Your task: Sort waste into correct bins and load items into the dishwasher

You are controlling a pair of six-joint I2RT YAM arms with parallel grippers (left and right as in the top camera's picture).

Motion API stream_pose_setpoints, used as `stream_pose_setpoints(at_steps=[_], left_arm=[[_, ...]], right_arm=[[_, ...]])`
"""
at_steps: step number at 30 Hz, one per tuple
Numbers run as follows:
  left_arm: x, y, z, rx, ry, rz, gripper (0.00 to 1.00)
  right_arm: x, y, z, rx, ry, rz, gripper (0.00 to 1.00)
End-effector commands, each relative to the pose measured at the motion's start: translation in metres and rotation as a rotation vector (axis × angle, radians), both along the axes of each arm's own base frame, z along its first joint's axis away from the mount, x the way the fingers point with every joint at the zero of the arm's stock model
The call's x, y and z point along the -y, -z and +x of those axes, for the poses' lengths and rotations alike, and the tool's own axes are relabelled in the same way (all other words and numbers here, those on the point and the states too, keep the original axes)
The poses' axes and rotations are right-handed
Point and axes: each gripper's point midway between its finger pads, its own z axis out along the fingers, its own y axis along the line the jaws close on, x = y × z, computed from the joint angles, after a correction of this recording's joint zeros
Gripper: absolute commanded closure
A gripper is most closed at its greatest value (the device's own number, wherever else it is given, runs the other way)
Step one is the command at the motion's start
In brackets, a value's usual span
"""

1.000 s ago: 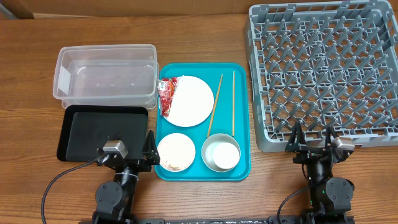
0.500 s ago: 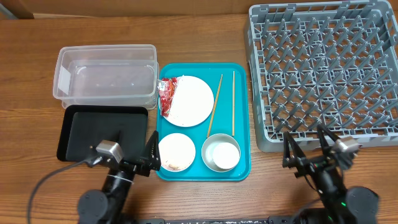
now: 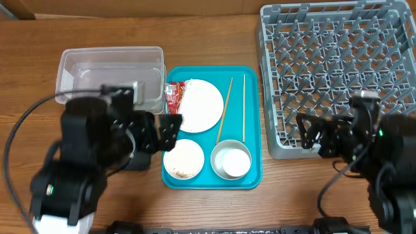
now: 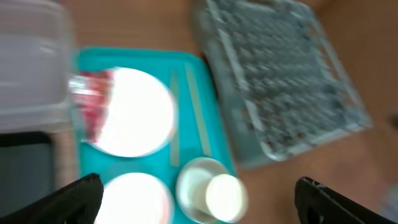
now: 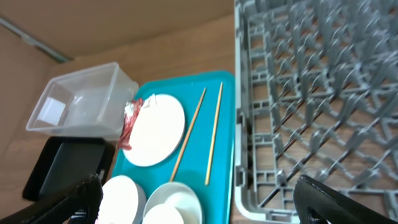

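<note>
Item: red wrapper (image 3: 173, 99) — on the teal tray (image 3: 252, 130), at the left rim of the white plate (image 3: 201, 105). Its long axis runs away from the robot, near end pointing toward the left pincer (image 3: 166, 130), which hangs just short of it, spread wide. The left arm is judged the nearer. The right pincer (image 3: 312, 133) — equally wide — hovers by the dish rack (image 3: 338, 71). The clear tub (image 3: 110, 75) sits just left of the wrapper.

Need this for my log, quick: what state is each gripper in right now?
Left gripper: jaws open, holding nothing.
Right gripper: jaws open, holding nothing.
</note>
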Motion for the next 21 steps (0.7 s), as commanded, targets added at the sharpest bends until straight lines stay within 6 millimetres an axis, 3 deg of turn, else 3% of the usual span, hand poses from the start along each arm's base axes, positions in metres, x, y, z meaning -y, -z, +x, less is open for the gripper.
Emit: stream_pose_setpoints(at_steps=[1, 4, 5, 7, 13, 14, 16, 18, 21], left_arm=[[0.046, 0.005, -0.014, -0.099, 0.251, -0.108, 0.0], [0.058, 0.043, -0.014, -0.207, 0.273, 0.026, 0.14], [0.068, 0.067, -0.014, -0.256, 0.289, 0.122, 0.18], [0.082, 0.094, -0.014, -0.31, 0.294, 0.218, 0.24], [0.123, 0.166, -0.015, -0.429, 0.316, 0.426, 0.32], [0.133, 0.188, -0.017, -0.476, 0.334, 0.462, 0.35], [0.137, 0.213, -0.02, -0.533, 0.348, 0.506, 0.39], [0.138, 0.231, -0.023, -0.585, 0.351, 0.536, 0.41], [0.141, 0.245, -0.029, -0.641, 0.37, 0.538, 0.64]], right_arm=[[-0.011, -0.004, 0.004, -0.022, -0.055, 0.043, 0.0], [-0.015, -0.001, 0.007, -0.042, -0.072, 0.056, 0.0], [-0.015, 0.0, 0.007, -0.048, -0.073, 0.061, 0.0], [-0.015, 0.0, 0.007, -0.05, -0.073, 0.061, 0.0], [-0.015, 0.002, 0.006, -0.061, -0.073, 0.06, 0.0], [-0.015, 0.004, 0.004, -0.07, -0.073, 0.06, 0.0], [-0.015, 0.006, 0.003, -0.079, -0.072, 0.059, 0.0], [-0.015, 0.006, 0.002, -0.083, -0.072, 0.059, 0.0], [-0.015, 0.006, 0.003, -0.081, -0.072, 0.059, 0.0]])
